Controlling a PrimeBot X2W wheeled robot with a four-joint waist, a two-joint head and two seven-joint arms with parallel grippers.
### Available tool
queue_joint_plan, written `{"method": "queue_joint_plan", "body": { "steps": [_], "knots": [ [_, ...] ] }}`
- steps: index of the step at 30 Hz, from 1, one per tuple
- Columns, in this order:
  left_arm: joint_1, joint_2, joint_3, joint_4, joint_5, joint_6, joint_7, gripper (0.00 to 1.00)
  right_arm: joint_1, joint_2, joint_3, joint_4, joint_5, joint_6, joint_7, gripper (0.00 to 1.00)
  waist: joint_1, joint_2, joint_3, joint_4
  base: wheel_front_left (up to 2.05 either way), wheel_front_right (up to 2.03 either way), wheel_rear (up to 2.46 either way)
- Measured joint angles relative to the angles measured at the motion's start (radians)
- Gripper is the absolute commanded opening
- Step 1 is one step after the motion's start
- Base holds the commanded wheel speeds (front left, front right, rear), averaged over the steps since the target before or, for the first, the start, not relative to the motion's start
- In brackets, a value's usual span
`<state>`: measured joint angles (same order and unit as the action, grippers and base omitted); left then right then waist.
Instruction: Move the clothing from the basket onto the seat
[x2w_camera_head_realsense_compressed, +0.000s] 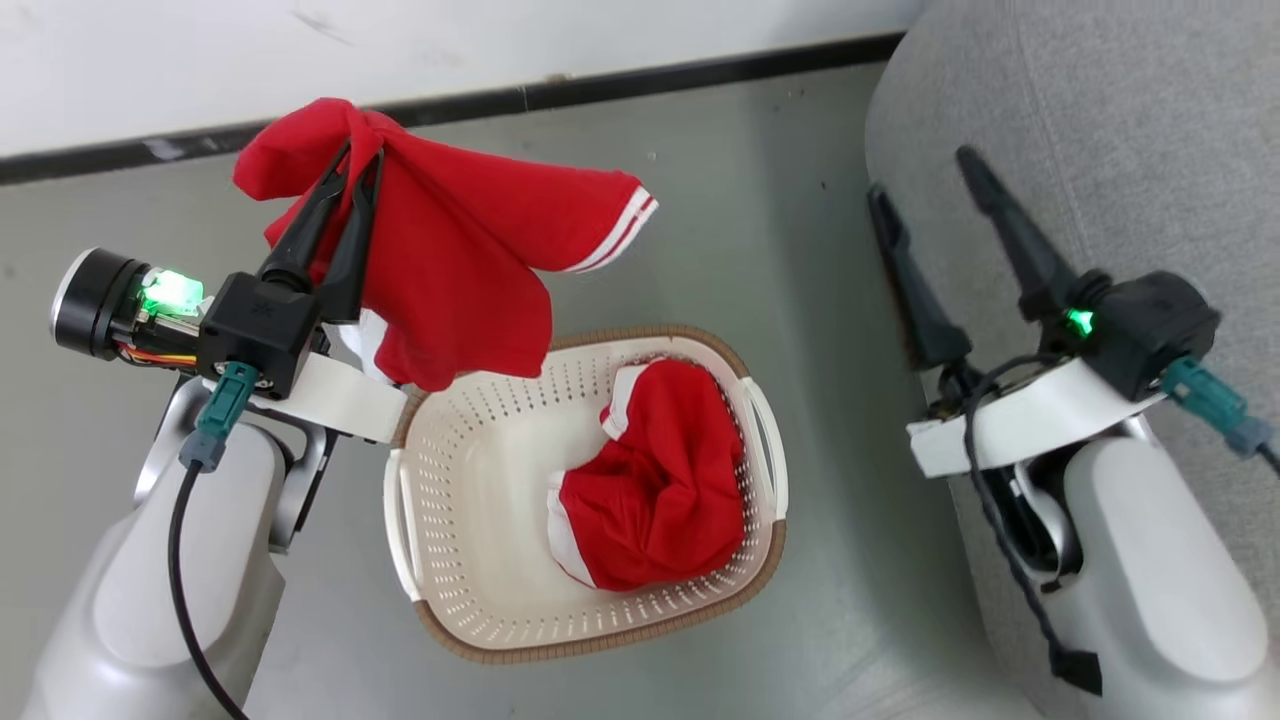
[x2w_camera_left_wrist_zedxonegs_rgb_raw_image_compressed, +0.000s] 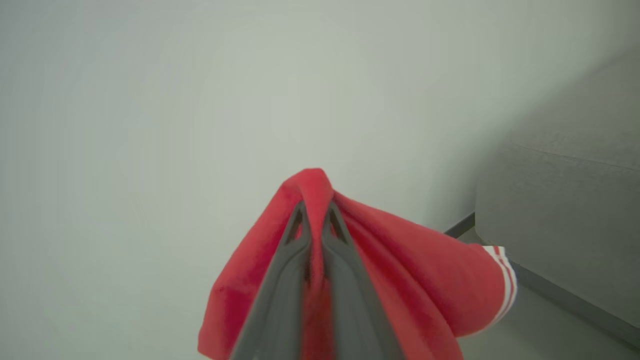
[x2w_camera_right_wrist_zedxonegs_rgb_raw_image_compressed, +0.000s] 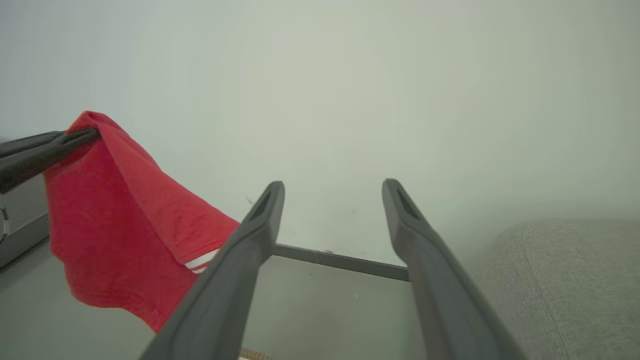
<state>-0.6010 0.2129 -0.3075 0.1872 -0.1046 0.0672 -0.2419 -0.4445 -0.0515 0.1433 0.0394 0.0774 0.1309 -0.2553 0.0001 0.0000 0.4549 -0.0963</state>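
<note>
My left gripper (x2w_camera_head_realsense_compressed: 362, 155) (x2w_camera_left_wrist_zedxonegs_rgb_raw_image_compressed: 314, 206) is shut on a bright red garment (x2w_camera_head_realsense_compressed: 455, 270) (x2w_camera_left_wrist_zedxonegs_rgb_raw_image_compressed: 410, 265) (x2w_camera_right_wrist_zedxonegs_rgb_raw_image_compressed: 125, 225), which hangs in the air above the basket's far left corner. Its white stripe trim points toward the sofa. The cream basket (x2w_camera_head_realsense_compressed: 470, 470) stands on the floor between my arms, and a second red garment (x2w_camera_head_realsense_compressed: 655, 495) lies crumpled in its right half. My right gripper (x2w_camera_head_realsense_compressed: 925, 170) (x2w_camera_right_wrist_zedxonegs_rgb_raw_image_compressed: 330, 187) is open and holds nothing, at the edge of the grey seat (x2w_camera_head_realsense_compressed: 1120, 150) (x2w_camera_left_wrist_zedxonegs_rgb_raw_image_compressed: 565, 210) (x2w_camera_right_wrist_zedxonegs_rgb_raw_image_compressed: 565, 280).
The floor (x2w_camera_head_realsense_compressed: 760, 220) is grey, and a dark baseboard (x2w_camera_head_realsense_compressed: 620, 85) runs along the white wall (x2w_camera_head_realsense_compressed: 300, 50) behind the basket. The sofa takes up the right side. Open floor lies between the basket and the sofa.
</note>
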Motion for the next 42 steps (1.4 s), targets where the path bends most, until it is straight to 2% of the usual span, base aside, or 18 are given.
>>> {"method": "queue_joint_plan", "body": {
  "steps": [4,11,18,26,42],
  "knots": [
    [0.0,0.013,-0.013,-0.01,-0.009,-0.023,0.016,0.0,0.032,-0.004,0.035,0.014,0.0,0.0,0.0,1.0,0.0,0.0,-0.046,0.009,0.0,0.0,0.0],
    [0.0,0.012,-0.082,-0.027,-0.011,-0.093,0.069,0.0,0.087,-0.031,0.113,0.052,0.007,0.0,0.0,1.0,0.0,0.0,-0.141,0.026,0.0,0.0,0.0],
    [0.009,0.006,-0.131,-0.043,-0.019,-0.139,0.112,0.0,0.13,-0.072,0.186,0.064,0.007,0.0,0.0,1.0,0.0,0.0,-0.221,0.036,0.0,0.0,0.0],
    [0.057,-0.013,-0.178,-0.076,-0.038,-0.159,0.149,0.0,0.163,-0.121,0.273,0.061,0.024,0.0,0.0,1.0,0.0,0.0,-0.306,0.039,0.0,0.0,0.0],
    [0.102,-0.023,-0.242,-0.167,-0.074,-0.171,0.219,0.0,0.166,-0.239,0.445,0.068,0.064,0.0,0.012,1.0,0.0,0.0,-0.434,0.044,0.0,0.0,0.0]
  ]
}}
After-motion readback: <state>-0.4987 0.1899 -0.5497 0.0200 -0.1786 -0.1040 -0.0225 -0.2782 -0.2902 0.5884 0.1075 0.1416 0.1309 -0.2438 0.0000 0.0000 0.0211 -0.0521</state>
